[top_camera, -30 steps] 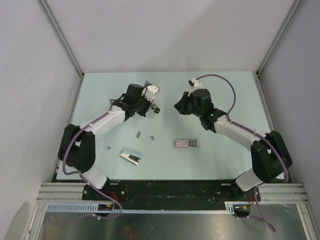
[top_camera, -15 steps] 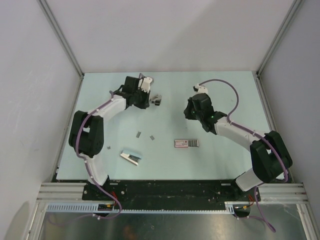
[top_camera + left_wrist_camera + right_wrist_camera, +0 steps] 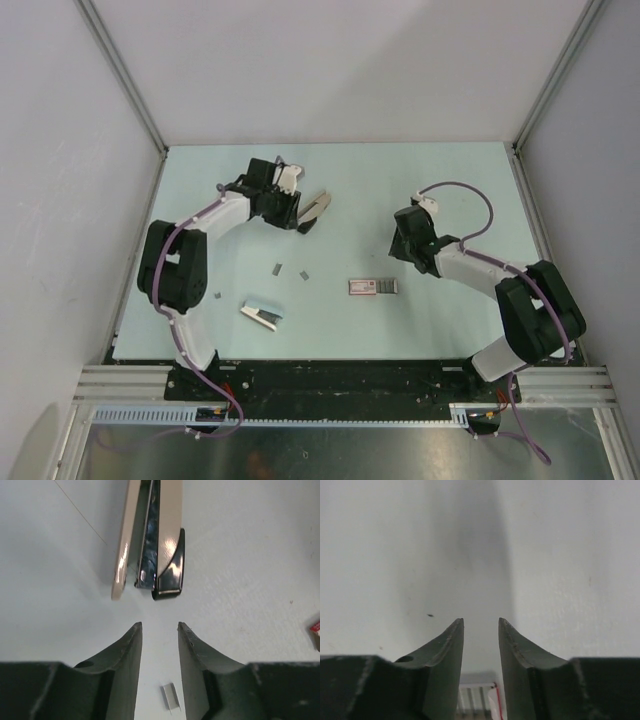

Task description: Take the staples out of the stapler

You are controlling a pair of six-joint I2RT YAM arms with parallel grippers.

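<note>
A beige and black stapler (image 3: 150, 535) lies on the table just ahead of my left gripper (image 3: 159, 625), which is open and empty. In the top view the stapler (image 3: 319, 207) lies right of the left gripper (image 3: 301, 223). A small flat pink-red piece (image 3: 364, 287) with a grey ribbed staple strip (image 3: 388, 287) at its right end lies mid-table. My right gripper (image 3: 409, 251) is open and empty behind it. In the right wrist view the ribbed strip (image 3: 476, 700) shows low between the open fingers, below the gripper (image 3: 481, 621).
Small loose staple bits lie on the table (image 3: 277, 268), (image 3: 303, 274), (image 3: 218, 295); one shows between the left fingers (image 3: 170, 697). A white and blue-grey flat object (image 3: 262, 314) lies near the front left. Grey walls enclose the table (image 3: 450, 180).
My left gripper lowered and opened. My right arm drew back to the right and lowered.
</note>
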